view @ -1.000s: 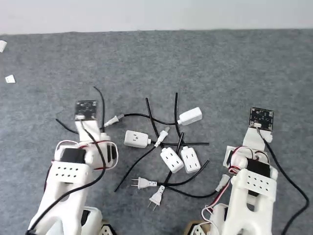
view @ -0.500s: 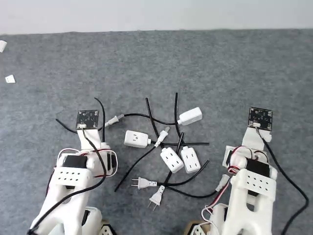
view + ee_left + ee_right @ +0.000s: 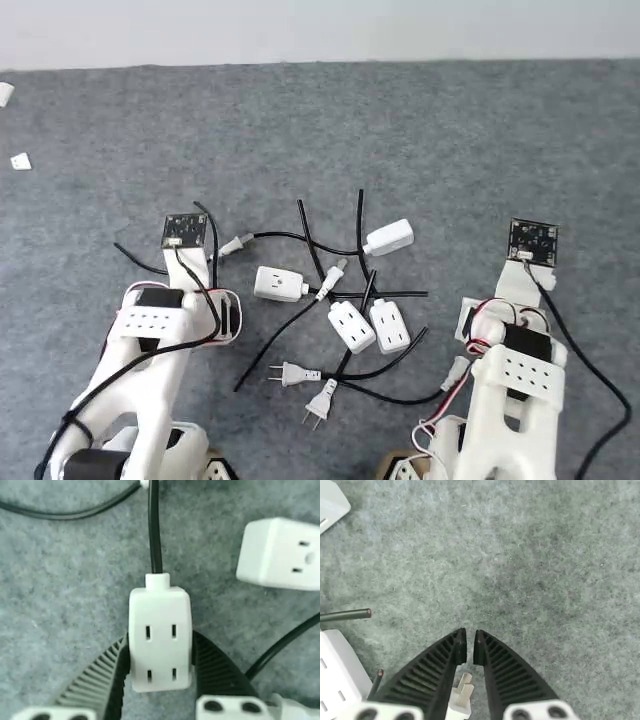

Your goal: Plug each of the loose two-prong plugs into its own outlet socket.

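Gripping a white outlet socket (image 3: pixel 160 630) lengthwise in the left tool (image 3: pixel 160 642), cord (image 3: pixel 154 525) trailing away, with a loose two-prong plug (image 3: pixel 236 243) lying on the desk (image 3: pixel 450 130) just beside that arm, prongs facing it.

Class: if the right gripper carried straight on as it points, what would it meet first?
Probably the bare grey felt-like table cover: ahead of the right gripper no plug or socket lies in line, though depth is unclear.
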Controlling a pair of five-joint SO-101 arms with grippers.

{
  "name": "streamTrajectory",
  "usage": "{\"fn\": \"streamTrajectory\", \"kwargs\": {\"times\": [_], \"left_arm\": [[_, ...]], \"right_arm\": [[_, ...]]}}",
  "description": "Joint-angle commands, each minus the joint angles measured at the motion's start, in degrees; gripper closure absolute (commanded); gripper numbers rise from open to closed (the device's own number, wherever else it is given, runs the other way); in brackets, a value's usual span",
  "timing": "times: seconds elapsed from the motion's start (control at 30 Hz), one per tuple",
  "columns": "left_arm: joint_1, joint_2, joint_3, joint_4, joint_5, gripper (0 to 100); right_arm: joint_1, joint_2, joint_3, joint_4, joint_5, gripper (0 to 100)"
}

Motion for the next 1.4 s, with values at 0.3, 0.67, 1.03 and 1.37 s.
{"fn": "streamTrajectory", "kwargs": {"times": [0.3,0.67,1.03,1.37], "left_arm": [[-0.09,-13.01,-1.98,7.82,-0.18,76],[-0.26,-2.99,-7.96,7.65,-0.62,78],[-6.77,-19.25,-4.26,10.55,-0.70,78],[-21.36,-13.80,-1.27,-1.05,-0.62,78]], "right_arm": [[-0.48,-0.92,-0.26,-0.84,0.53,94.7],[-0.48,-0.92,-0.26,-0.84,0.53,94.7],[-7.52,-1.45,-0.97,-0.75,0.44,95.2],[-24.31,-0.75,-9.23,1.19,0.00,94.7]]}}
